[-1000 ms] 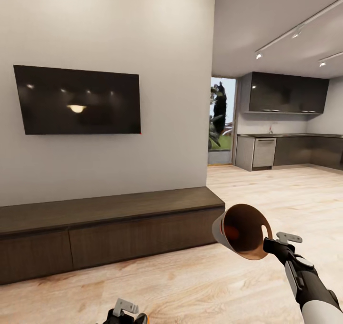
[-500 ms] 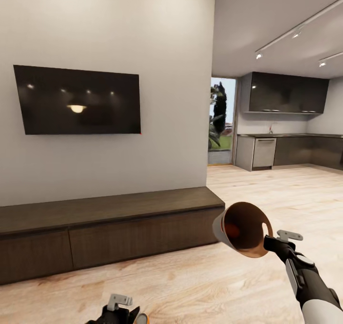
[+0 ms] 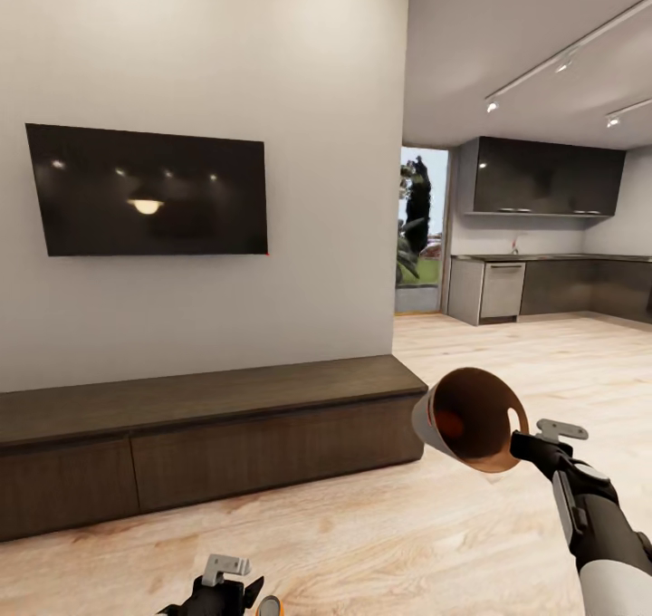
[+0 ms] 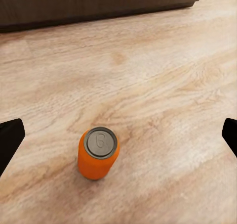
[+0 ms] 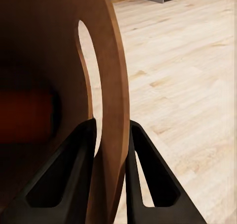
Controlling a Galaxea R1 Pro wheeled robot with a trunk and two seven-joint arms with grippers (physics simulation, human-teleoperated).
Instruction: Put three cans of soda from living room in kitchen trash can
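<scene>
Orange soda can [image 4: 98, 154] stands upright on the wood floor [image 4: 163, 85], left of centre between my left gripper's [image 4: 118, 137] wide-spread fingers. I should centre over it, descend, then close evenly. My right gripper [image 5: 109, 150] pinches the trash can [image 3: 471, 419] rim, far right.
</scene>
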